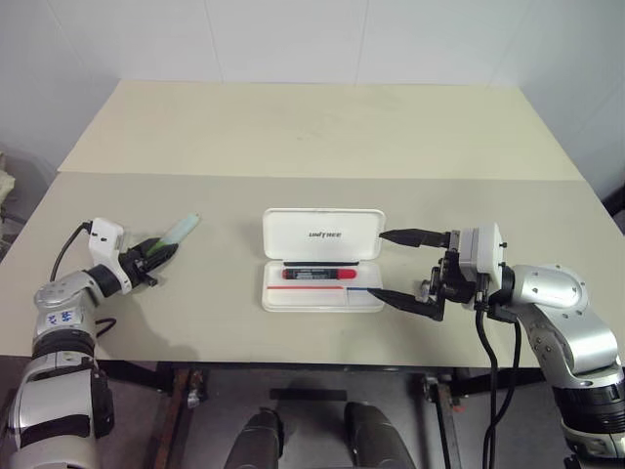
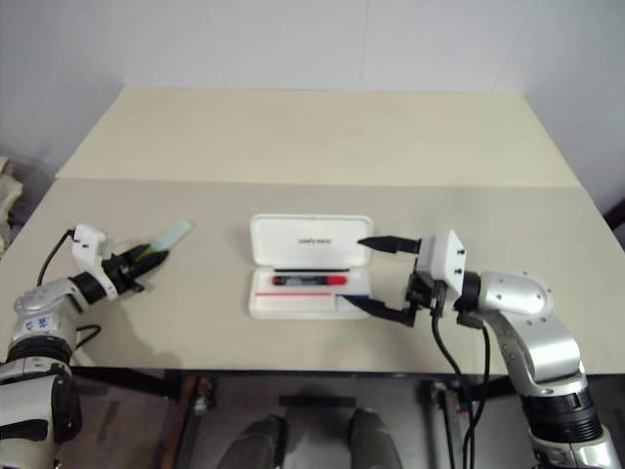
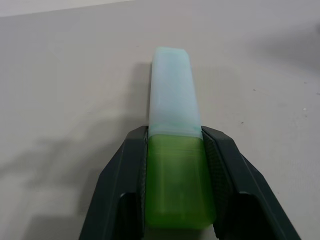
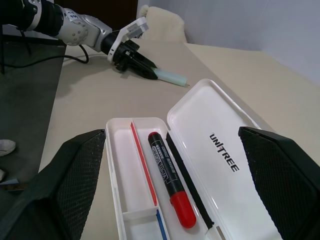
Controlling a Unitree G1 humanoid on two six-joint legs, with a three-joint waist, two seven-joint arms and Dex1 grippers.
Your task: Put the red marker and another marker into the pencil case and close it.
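The pencil case (image 1: 322, 259) lies open at the centre of the frame in the head views, on the beige surface (image 1: 312, 127). Its lid, marked with dark lettering, is folded back flat toward the upper part of the frame, and the tray faces the lower part.

The red marker (image 1: 319, 275) lies inside the tray, lengthwise along the hinge side, with its red cap toward the right of the frame. A thin red strip (image 4: 143, 162) runs along the tray on the side of the red marker away from the hinge. A short blue strip (image 4: 162, 225) follows it in the small end compartment.

The green marker (image 1: 174, 235) is at the left of the frame, well apart from the pencil case. Its pale translucent cap points toward the upper right. In the left wrist view, the left claw (image 3: 176, 145) is closed on the green body, one finger against each flank, while the cap projects beyond the fingertips. The marker appears to lie on the surface.

The right claw (image 1: 394, 266) is at the right end of the pencil case and points toward the left of the frame. Its two black fingers stand wide apart, one near the lid's corner and one near the tray's corner. It holds nothing.
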